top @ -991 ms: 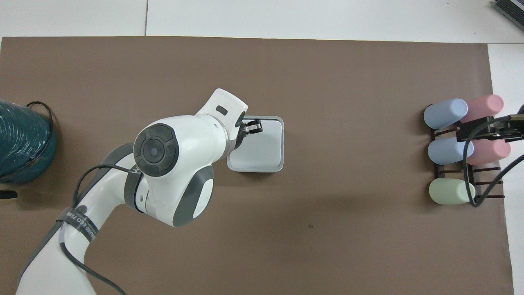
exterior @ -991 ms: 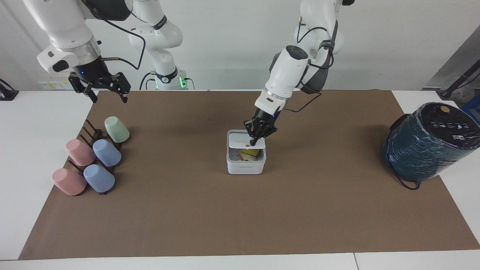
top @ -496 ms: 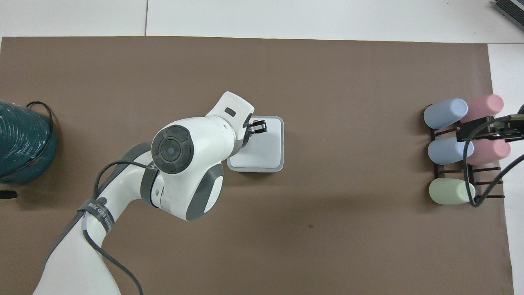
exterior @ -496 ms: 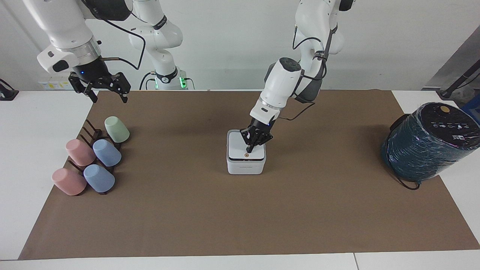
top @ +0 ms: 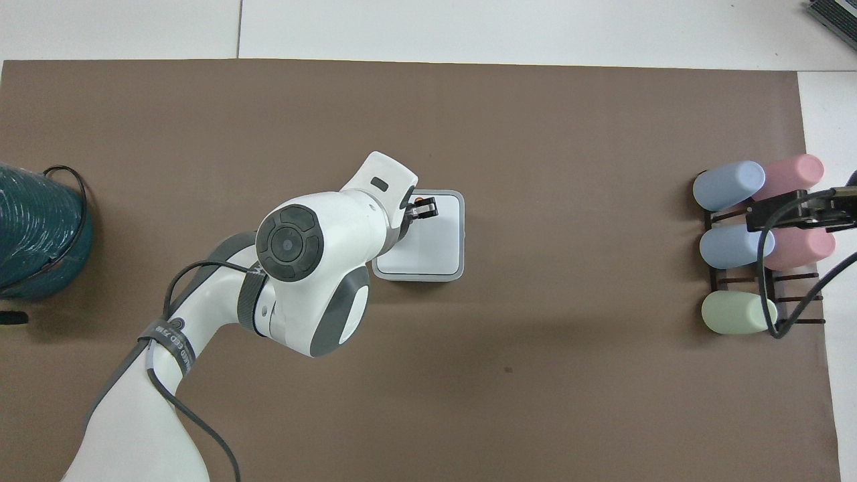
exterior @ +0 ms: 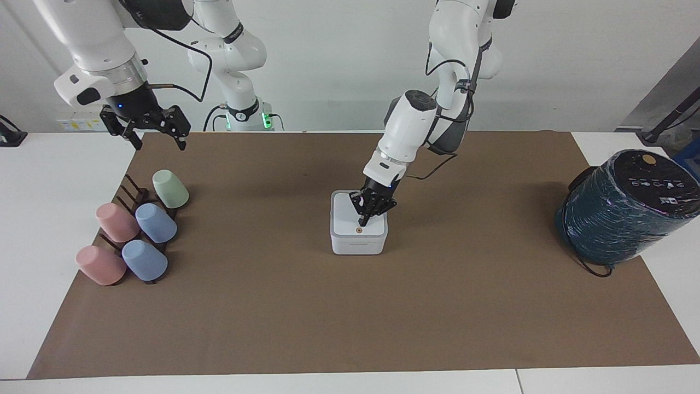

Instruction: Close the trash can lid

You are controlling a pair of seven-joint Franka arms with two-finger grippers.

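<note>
The small white trash can [exterior: 358, 244] [top: 459, 273] stands on the middle of the brown mat. Its white lid [exterior: 347, 215] [top: 440, 235] lies flat on top, with the orange dot [exterior: 359, 230] facing up near the edge farthest from the robots. My left gripper [exterior: 362, 222] [top: 424, 209] is shut, and its tip presses down on the lid just beside the dot. Up in the air, my right gripper [exterior: 158, 143] waits open over the mat's corner at the right arm's end, above the cup rack.
A large dark teal wrapped cylinder [exterior: 623, 210] [top: 33, 234] stands at the left arm's end of the table. A dark rack with several pastel cups [exterior: 136, 232] [top: 736, 244] sits at the right arm's end. A brown mat [exterior: 350, 317] covers the table.
The lid has swung down from half raised to flat on the trash can. My shut left gripper followed it down and away from the robots. The right arm has not moved.
</note>
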